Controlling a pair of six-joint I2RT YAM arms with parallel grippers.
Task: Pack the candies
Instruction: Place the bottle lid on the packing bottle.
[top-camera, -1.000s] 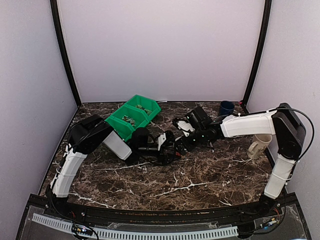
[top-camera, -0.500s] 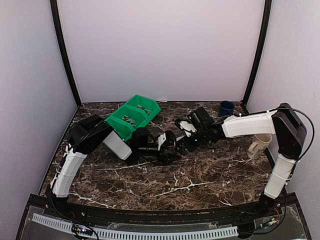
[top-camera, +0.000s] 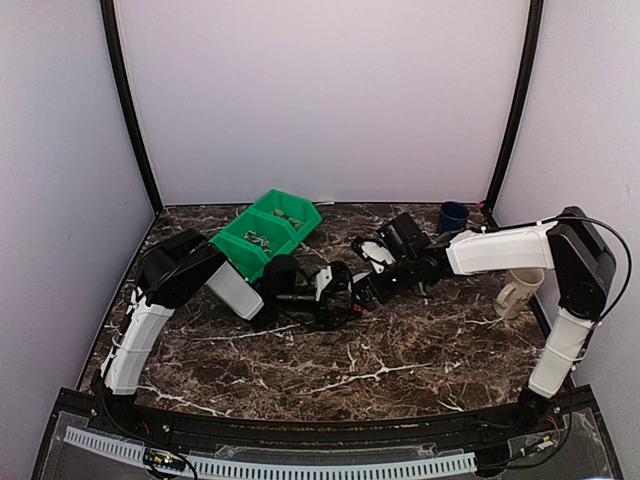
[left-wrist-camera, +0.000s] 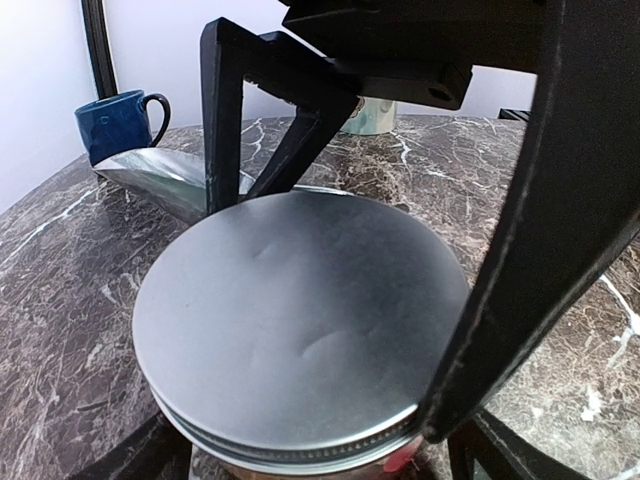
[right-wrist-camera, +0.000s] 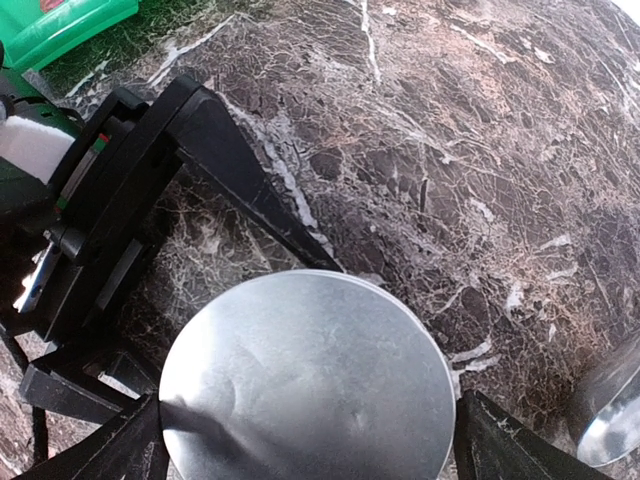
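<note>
A clear jar with a flat silver lid on it stands mid-table. A red candy shows through the glass just under the lid's rim. My left gripper is shut on the jar below the lid. From the other side, my right gripper stands open astride the lid, its fingers close against the rim. More candies lie in the green bin.
A blue mug stands at the back right. A pale mug sits by the right arm. A silver metal scoop lies just behind the jar. Side walls enclose the marble table.
My right arm and gripper have shifted slightly to the right and back. The left arm and the jar have stayed still.
</note>
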